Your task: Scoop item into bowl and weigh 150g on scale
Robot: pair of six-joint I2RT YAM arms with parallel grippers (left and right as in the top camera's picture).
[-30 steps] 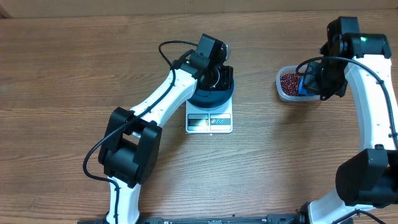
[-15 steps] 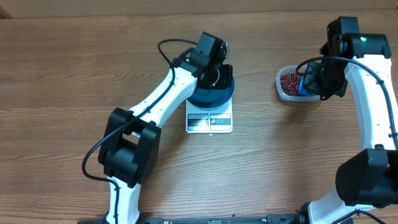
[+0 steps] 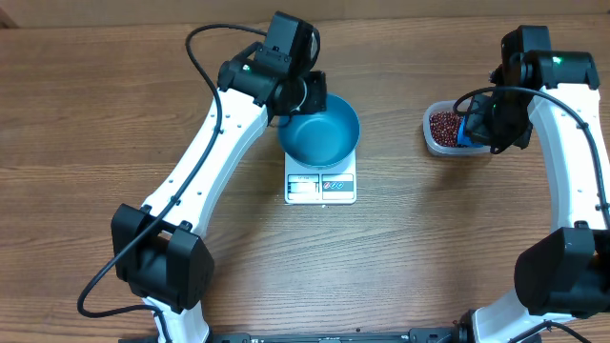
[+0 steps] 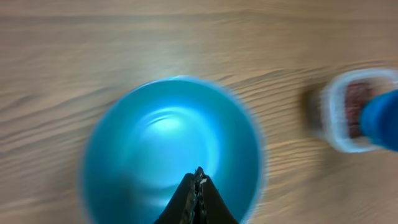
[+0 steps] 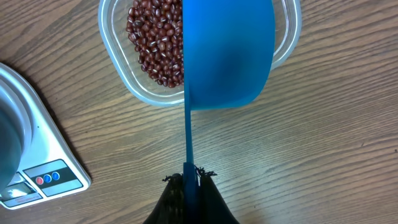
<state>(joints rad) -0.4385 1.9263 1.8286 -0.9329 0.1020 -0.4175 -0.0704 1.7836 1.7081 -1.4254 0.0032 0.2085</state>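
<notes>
White arms (image 3: pixel 205 157), black joints (image 3: pixel 162 267), cables (image 3: pixel 224 27).

We read this as a robotics lab: a white-and-black left arm (image 3: pixel 198 157) and right arm (image 3: pixel 579 143), cables (image 3: pixel 205 33) trailing, rise from the near edge of a wood-grain bench (image 3: pixel 86 114) carrying a kitchen scale (image 3: pixel 321 188) and a clear tub (image 3: pixel 428 135) of beans (image 3: pixel 442 124).

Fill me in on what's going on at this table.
The right gripper is shut on the handle of a small blue scoop, held over the clear tub of beans; whether the scoop is loaded cannot be seen. The blue bowl sits on the white scale with no beans visible in it. The left gripper hangs over the bowl, shut, with nothing between its fingers.
</notes>
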